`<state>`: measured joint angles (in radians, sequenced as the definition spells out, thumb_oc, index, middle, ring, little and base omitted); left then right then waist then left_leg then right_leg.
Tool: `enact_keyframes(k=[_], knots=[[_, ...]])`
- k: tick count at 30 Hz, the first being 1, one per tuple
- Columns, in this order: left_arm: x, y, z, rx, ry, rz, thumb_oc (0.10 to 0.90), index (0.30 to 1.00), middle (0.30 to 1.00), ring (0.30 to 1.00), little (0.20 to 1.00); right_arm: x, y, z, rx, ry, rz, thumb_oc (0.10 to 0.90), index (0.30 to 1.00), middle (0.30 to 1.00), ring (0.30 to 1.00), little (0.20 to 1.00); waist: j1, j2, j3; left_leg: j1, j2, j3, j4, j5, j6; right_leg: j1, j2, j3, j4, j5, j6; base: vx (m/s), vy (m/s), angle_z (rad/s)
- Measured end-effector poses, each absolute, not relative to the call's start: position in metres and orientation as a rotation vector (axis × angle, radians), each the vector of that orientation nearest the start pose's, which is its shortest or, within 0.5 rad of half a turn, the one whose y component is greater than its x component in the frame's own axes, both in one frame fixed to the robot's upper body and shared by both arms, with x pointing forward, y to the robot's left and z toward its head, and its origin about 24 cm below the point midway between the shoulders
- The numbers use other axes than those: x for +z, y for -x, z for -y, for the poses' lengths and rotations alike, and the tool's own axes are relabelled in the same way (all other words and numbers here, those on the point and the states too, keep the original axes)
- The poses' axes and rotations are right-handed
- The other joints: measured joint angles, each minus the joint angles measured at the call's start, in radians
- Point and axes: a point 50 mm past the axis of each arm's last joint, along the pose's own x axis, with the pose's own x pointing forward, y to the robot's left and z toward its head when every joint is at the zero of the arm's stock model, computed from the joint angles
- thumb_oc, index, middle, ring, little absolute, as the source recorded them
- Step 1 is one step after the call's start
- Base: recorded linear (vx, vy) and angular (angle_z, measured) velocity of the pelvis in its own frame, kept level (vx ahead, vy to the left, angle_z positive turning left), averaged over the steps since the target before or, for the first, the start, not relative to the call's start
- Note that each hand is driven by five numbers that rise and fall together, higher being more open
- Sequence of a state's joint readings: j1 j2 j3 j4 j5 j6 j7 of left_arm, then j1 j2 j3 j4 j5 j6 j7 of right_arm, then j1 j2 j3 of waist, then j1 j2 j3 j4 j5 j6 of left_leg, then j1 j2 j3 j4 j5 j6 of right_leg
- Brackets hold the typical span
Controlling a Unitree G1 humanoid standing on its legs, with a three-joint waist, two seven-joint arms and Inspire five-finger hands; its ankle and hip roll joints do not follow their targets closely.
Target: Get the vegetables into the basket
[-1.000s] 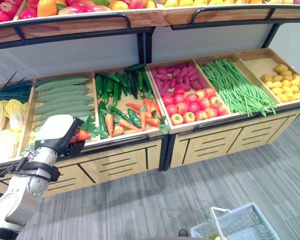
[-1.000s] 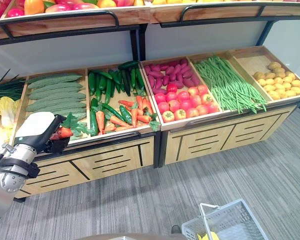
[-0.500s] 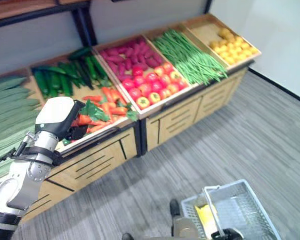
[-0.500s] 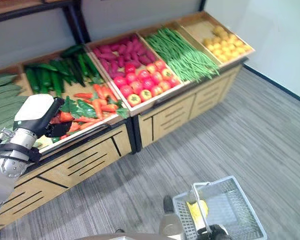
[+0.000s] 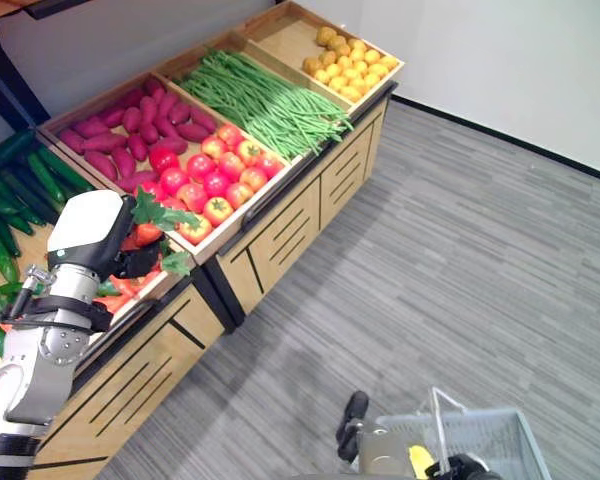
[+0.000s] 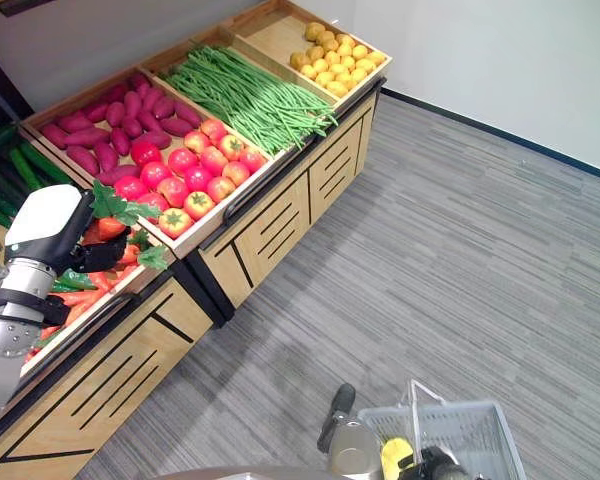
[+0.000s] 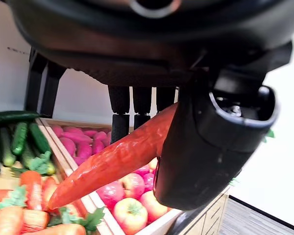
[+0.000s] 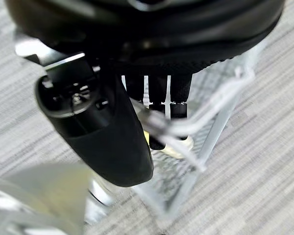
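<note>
Left wrist view: left hand [image 7: 206,142] grips a stiff, light carrot [image 7: 117,156] mid-shaft above the stand [image 5: 280,215]; right hand [image 8: 103,132] clasps the basket [image 8: 206,147] handle.

Tomatoes [image 5: 215,178] in the crate between carrots [image 5: 130,285] and green beans [image 5: 270,100].

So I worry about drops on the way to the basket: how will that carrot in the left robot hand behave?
The carrot looks stiff, jutting straight past the left robot hand without sagging. Its smooth, tapered skin might let it slip out tip-first. The leafy top probably flops, but shouldn't matter.
</note>
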<state>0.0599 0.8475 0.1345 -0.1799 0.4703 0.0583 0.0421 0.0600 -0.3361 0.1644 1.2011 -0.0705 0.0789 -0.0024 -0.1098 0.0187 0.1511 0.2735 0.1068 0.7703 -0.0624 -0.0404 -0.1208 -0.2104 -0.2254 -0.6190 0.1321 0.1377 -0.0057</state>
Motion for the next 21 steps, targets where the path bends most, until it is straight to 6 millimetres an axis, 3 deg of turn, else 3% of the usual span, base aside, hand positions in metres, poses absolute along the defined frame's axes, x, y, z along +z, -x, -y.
enact_keyframes(k=[3, 8, 15, 18, 20, 21], knots=[[0.147, -0.242, -0.292, 0.145, -1.319, 0.116, 0.4, 0.3, 0.3, 0.3, 0.3, -0.155, -0.057, 0.277, -0.051, 0.462, -1.374, 0.4, 0.3, 0.3, 0.3, 0.3, 0.01, 0.03, -0.007, -0.004, 0.02, -0.02, 0.036, 0.0, 0.0, 0.007, 0.035, 0.027, -0.042, 0.011, -0.009, 0.02, -0.096, -0.36], [0.142, -0.247, -0.283, 0.104, -1.306, 0.126, 0.4, 0.3, 0.3, 0.3, 0.3, -0.153, -0.056, 0.282, -0.061, 0.474, -1.377, 0.4, 0.3, 0.3, 0.3, 0.3, -0.017, 0.069, -0.034, -0.008, 0.052, -0.017, 0.086, 0.001, -0.003, 0.019, 0.072, 0.053, -0.083, 0.01, -0.012, 0.05, -0.125, -0.22], [0.127, -0.25, -0.265, 0.025, -1.234, 0.133, 0.4, 0.3, 0.3, 0.3, 0.3, -0.151, -0.055, 0.288, -0.087, 0.493, -1.372, 0.4, 0.3, 0.3, 0.3, 0.3, -0.038, 0.077, -0.043, -0.052, 0.105, -0.025, 0.243, 0.017, -0.038, 0.047, 0.08, 0.075, -0.116, -0.003, -0.046, 0.05, -0.135, -0.07], [0.125, -0.25, -0.263, 0.016, -1.216, 0.129, 0.4, 0.3, 0.3, 0.3, 0.3, -0.149, -0.058, 0.292, -0.093, 0.503, -1.356, 0.4, 0.3, 0.3, 0.3, 0.3, -0.035, 0.077, -0.048, -0.055, 0.109, -0.034, 0.266, 0.034, -0.056, 0.042, 0.094, 0.092, -0.119, -0.006, -0.043, 0.07, -0.192, -0.14], [0.121, -0.25, -0.263, 0.027, -1.19, 0.111, 0.4, 0.3, 0.3, 0.3, 0.3, -0.149, -0.059, 0.292, -0.093, 0.503, -1.354, 0.4, 0.3, 0.3, 0.3, 0.3, -0.028, 0.076, -0.049, -0.06, 0.127, -0.08, 0.316, 0.052, -0.086, 0.028, 0.097, 0.098, -0.066, -0.04, -0.023, 0.07, -0.196, -0.37], [0.118, -0.25, -0.264, 0.031, -1.175, 0.097, 0.4, 0.3, 0.3, 0.3, 0.3, -0.149, -0.058, 0.291, -0.089, 0.498, -1.355, 0.4, 0.3, 0.3, 0.3, 0.3, -0.016, 0.072, -0.051, -0.066, 0.142, -0.12, 0.364, 0.064, -0.107, 0.006, 0.098, 0.118, -0.002, -0.08, -0.037, 0.03, -0.135, -0.51]])
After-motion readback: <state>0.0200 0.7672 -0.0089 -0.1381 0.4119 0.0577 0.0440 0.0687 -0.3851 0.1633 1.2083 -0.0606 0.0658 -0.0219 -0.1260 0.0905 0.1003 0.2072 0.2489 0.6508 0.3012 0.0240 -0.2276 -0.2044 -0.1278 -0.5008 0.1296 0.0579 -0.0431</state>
